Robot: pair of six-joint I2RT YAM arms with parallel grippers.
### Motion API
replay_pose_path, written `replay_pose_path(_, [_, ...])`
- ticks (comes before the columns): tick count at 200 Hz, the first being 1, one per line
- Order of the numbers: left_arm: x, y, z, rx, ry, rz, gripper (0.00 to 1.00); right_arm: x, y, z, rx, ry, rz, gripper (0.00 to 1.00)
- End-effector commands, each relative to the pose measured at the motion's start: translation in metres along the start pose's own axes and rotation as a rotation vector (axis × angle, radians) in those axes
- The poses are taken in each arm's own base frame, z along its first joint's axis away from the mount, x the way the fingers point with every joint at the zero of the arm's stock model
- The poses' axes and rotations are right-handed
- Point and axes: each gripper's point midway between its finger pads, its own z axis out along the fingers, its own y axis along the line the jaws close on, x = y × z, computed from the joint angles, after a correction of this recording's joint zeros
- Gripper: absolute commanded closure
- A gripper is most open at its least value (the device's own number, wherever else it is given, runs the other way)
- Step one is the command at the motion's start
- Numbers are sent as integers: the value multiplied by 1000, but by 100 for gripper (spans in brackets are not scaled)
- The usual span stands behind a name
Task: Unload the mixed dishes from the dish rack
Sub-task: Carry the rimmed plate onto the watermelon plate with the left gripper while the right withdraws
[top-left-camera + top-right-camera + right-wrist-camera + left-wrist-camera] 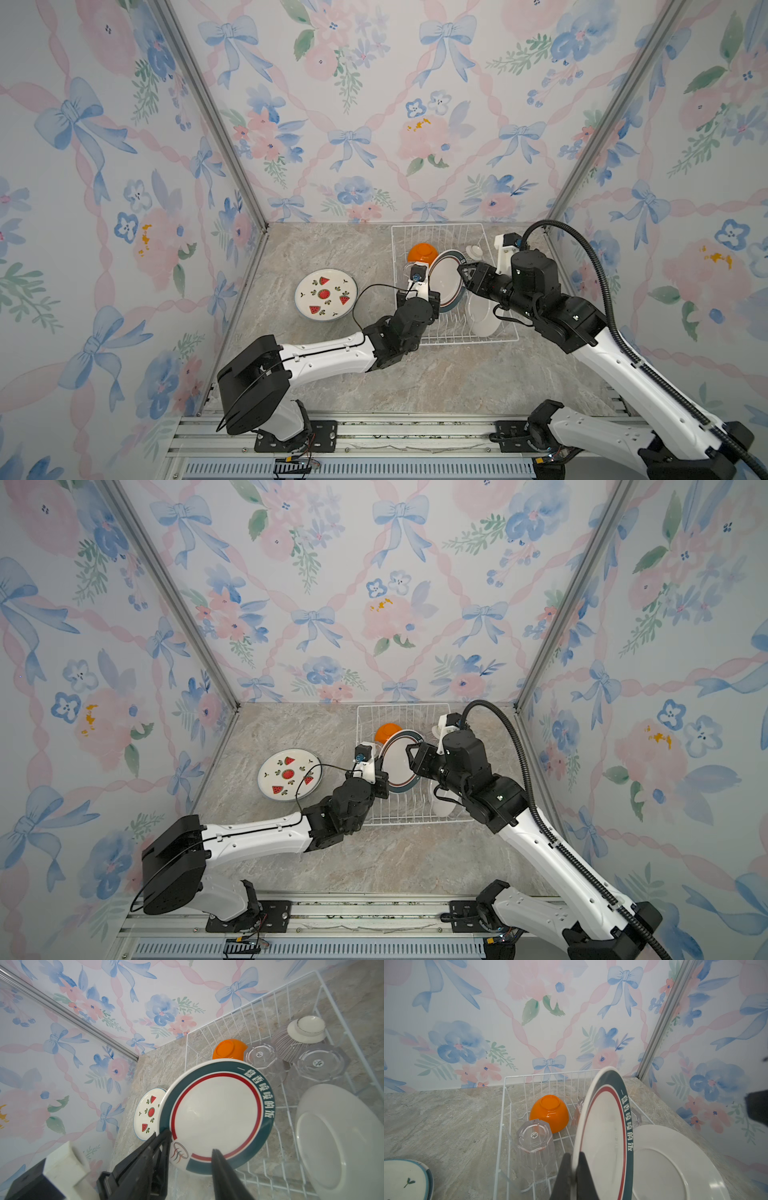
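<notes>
Heads-up: green-rimmed plate is clamped on edge at its 7 o'clock rim by left gripper, right gripper is spread apart at 3, exit's probably taken toward 9.

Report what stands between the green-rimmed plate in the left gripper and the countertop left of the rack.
Only the low left wall of the dish rack crosses that path. The watermelon plate lies on the countertop there. The open right gripper is right of the green-rimmed plate.

Grey marbled tabletop between floral bow-patterned walls, aluminium corner posts, front mounting rail.
</notes>
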Motion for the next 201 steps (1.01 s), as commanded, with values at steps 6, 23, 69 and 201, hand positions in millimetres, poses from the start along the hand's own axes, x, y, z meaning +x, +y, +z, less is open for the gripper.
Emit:
replay_pose_path(6, [-24,35,-9,-40,-55,-114,100,12,-33,1,101,37,-28,50])
replay_pose_path(23, [-26,62,-13,-74,-48,-151,100,18,-48,2,137,49,-33,47])
replay_pose_path(69, [-22,142,-39,-202,-26,-230,100,22,-69,3,195,69,-71,29])
replay_pose_path(201, [14,289,-93,-511,94,-425,100,38,-95,11,291,155,-163,21])
